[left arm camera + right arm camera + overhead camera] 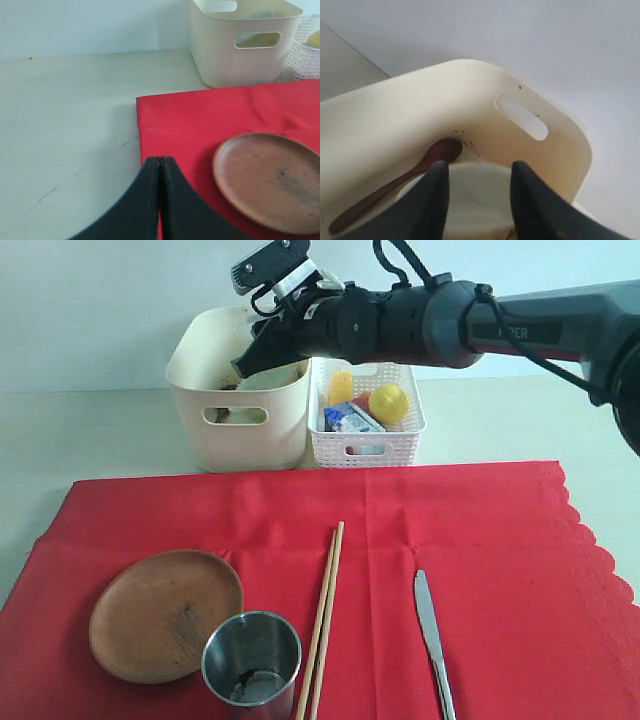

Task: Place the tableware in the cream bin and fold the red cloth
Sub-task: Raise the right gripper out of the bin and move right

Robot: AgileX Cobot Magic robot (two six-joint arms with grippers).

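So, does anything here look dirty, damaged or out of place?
Nothing spilled or broken. Only small marks: a dark smudge on the brown plate, dark residue inside the steel cup, and dark specks inside the cream bin.

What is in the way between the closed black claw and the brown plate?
Nothing visible is in the way. The left gripper is shut, near the edge of the red cloth. Only bare cloth lies between it and the brown plate. The cream bin stands farther off, past the cloth, not between them.
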